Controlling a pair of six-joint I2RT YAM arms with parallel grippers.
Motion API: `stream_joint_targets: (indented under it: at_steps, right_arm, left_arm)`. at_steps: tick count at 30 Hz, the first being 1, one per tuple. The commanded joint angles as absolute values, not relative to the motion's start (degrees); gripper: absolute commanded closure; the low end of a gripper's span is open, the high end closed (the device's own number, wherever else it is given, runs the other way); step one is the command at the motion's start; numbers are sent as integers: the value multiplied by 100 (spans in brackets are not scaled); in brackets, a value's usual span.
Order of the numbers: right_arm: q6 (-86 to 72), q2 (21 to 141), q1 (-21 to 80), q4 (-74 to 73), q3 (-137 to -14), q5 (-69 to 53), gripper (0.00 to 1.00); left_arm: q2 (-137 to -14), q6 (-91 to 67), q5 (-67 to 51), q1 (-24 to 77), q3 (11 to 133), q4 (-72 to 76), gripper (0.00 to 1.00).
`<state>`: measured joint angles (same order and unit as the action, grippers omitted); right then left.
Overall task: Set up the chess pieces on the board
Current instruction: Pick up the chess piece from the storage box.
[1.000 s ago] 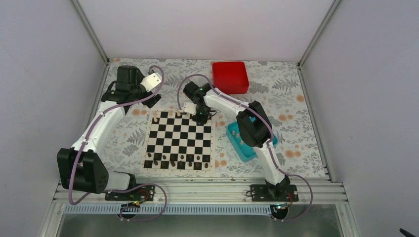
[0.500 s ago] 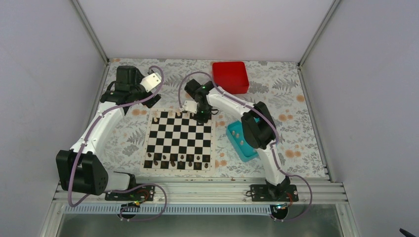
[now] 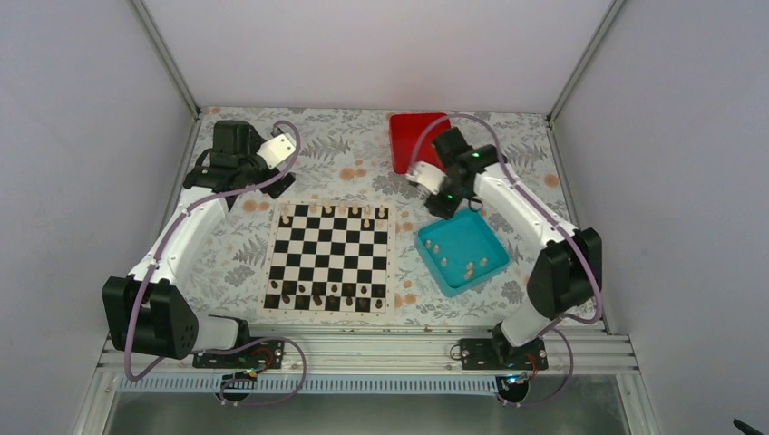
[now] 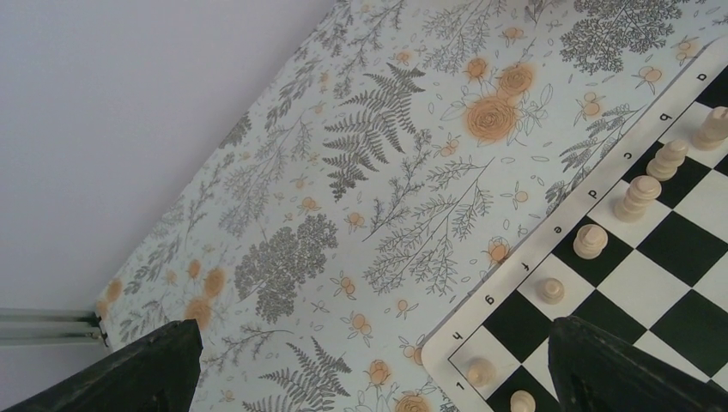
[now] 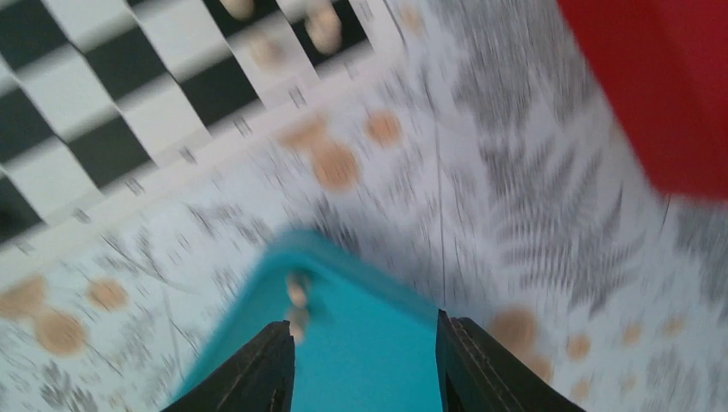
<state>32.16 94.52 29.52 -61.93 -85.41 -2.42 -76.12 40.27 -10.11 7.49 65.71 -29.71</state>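
Teal tray (image 3: 458, 237), red box (image 3: 404, 145), checkered board (image 3: 331, 258): one each.

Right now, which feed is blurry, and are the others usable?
Right wrist view: badly smeared; the teal tray, red box and board read only as colour shapes, cream pieces as blobs. Left wrist view: sharp, pieces and edge letters crisp. Top external view: sharp, evenly lit, no glare, though pieces are tiny.
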Motion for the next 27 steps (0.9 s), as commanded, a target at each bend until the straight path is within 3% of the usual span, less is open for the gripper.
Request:
stream_joint_targets:
  at_steps: [1,11,27]
  right_arm:
    - [3402,8957,2294,-5914,-7445,-184,55]
    - [3413,8964,2057,-5121,-6143,-740,56]
    - [3473,9770,2115,-4818,-6142,-1224,58]
  left_arm:
    - [-7647,4017,-1149,714,6811,-3007,0]
    - [-7912,3872,-1246,712,7024,-2909,0]
    - [-7979,3867,-1090,713,6919,-2887,0]
